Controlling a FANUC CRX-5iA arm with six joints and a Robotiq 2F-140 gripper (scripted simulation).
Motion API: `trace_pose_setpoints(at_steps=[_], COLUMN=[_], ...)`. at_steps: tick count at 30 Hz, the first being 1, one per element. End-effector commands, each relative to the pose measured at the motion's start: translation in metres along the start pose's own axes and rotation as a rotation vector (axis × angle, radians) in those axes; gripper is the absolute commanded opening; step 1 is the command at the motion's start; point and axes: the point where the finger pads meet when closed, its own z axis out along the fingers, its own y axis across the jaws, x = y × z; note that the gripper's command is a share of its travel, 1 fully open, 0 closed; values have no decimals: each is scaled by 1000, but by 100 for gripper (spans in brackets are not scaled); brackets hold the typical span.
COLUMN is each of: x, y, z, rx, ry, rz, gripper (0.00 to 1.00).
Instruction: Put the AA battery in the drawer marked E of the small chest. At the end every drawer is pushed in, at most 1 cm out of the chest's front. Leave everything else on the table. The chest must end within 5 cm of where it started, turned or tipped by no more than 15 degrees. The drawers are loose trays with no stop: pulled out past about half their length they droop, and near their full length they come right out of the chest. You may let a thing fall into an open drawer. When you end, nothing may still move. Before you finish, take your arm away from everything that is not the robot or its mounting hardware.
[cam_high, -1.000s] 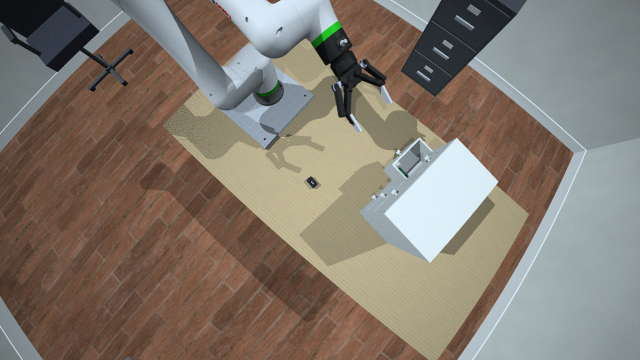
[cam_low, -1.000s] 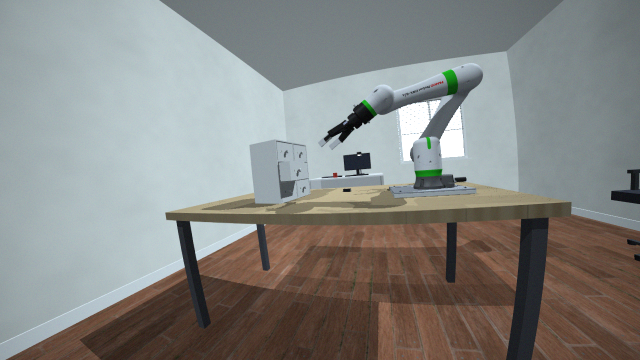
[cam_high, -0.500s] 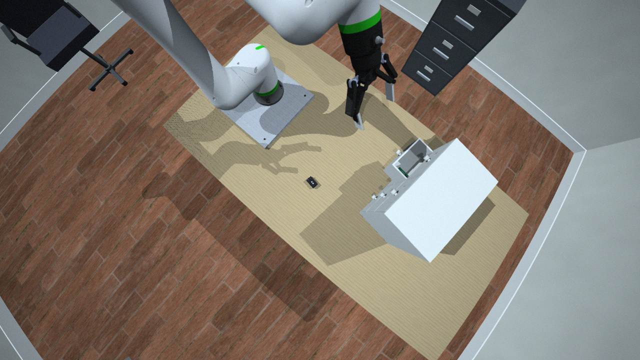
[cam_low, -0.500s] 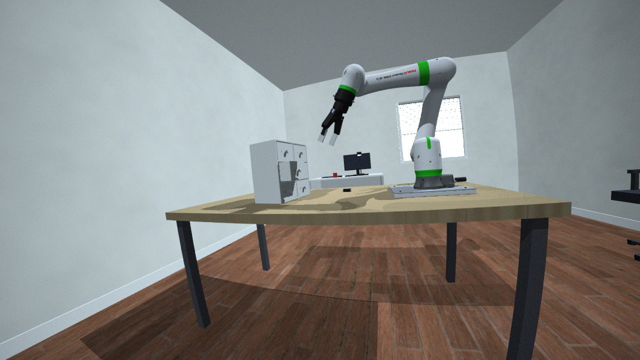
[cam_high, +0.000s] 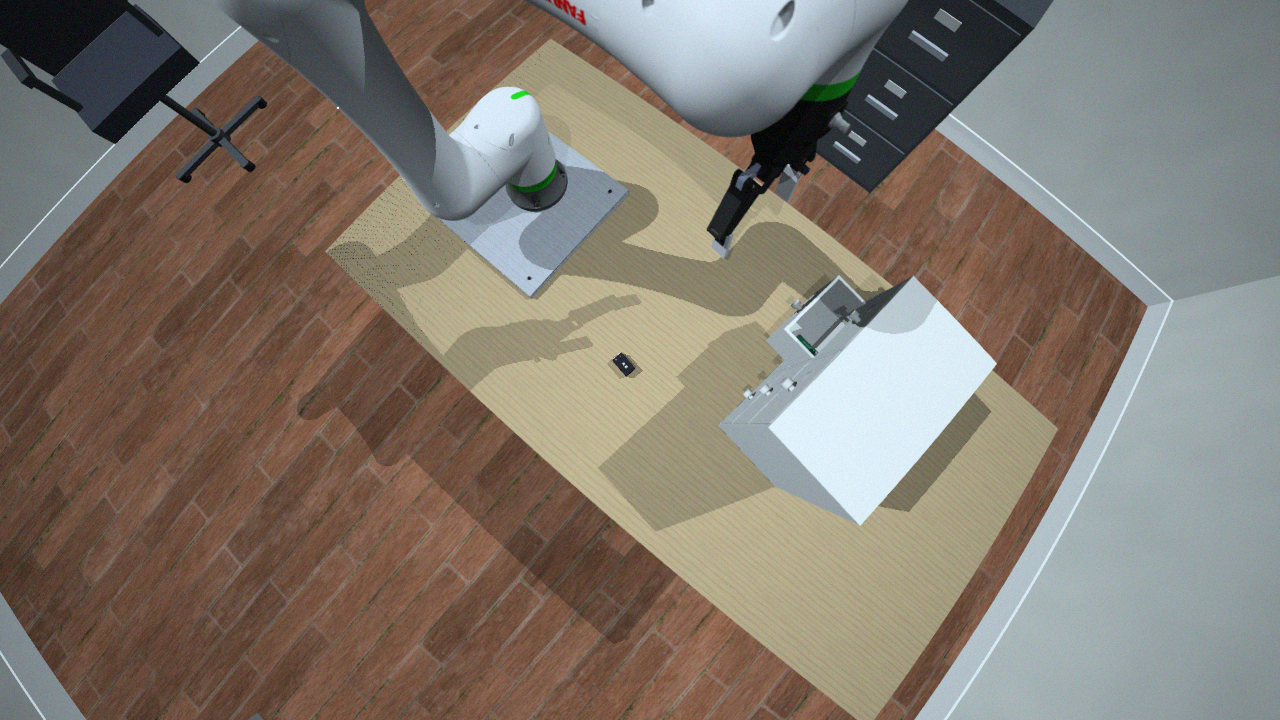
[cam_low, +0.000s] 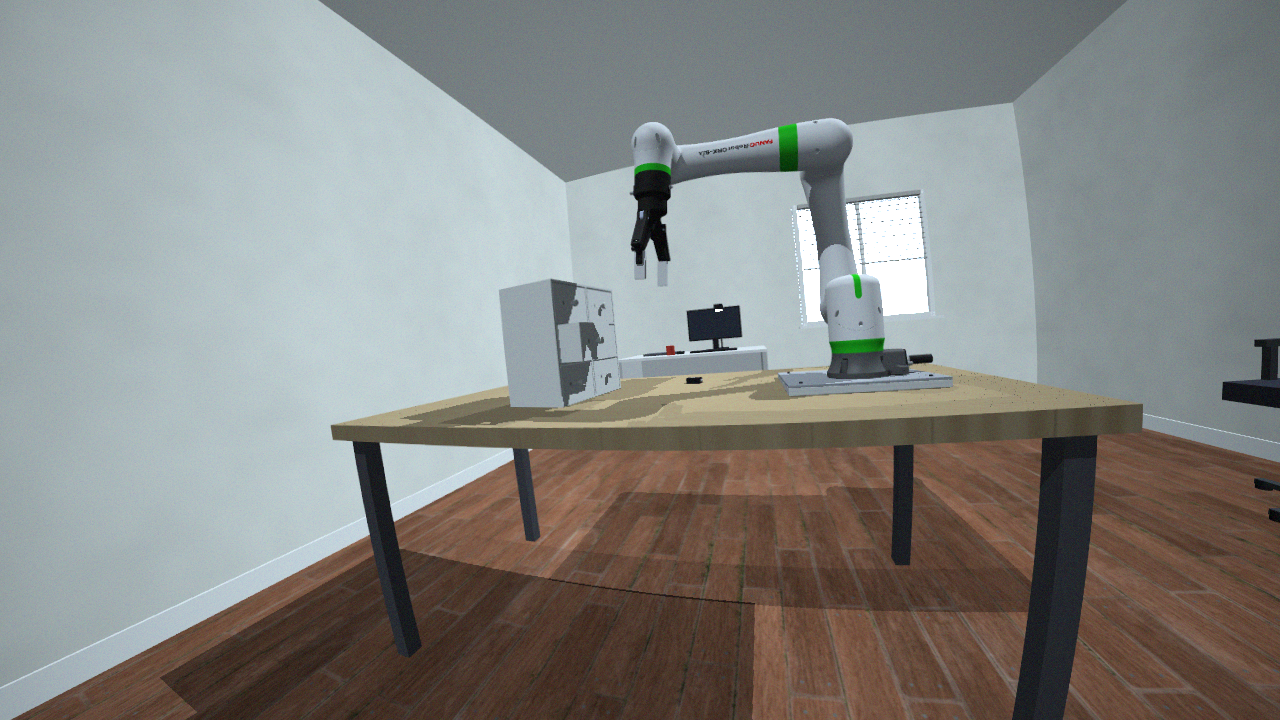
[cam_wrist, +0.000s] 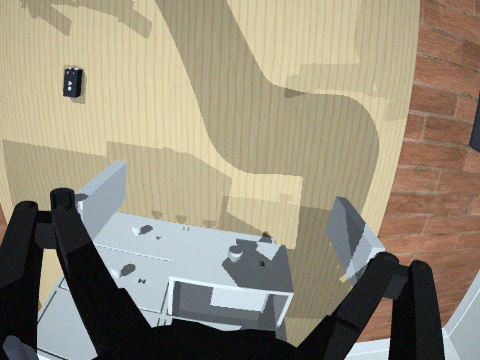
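Below the open, empty claw (cam_high: 756, 214) (cam_low: 651, 272) (cam_wrist: 229, 198), the slim green object (cam_high: 807, 344) in the white box-shaped drawer (cam_high: 790, 350) (cam_low: 570, 342) (cam_wrist: 230, 284), probably the battery, seemed rigid, best gripped mid-length.

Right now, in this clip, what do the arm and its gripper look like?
The FANUC arm is glossy white with rounded joints, bright green bands, red FANUC lettering and a dark grey foot. The gripper is black, with two linked fingers ending in flat, pale grey rectangular pads. No loose cable shows along the arm.
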Motion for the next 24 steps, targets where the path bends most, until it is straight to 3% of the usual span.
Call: trace_pose_setpoints(at_steps=[1, 8, 24], x=[0, -1, -1], y=[0, 0, 0], z=[-1, -3, -3], rx=[4, 4, 4], ry=[52, 98, 102], rz=[0, 0, 0], gripper=[100, 100, 100])
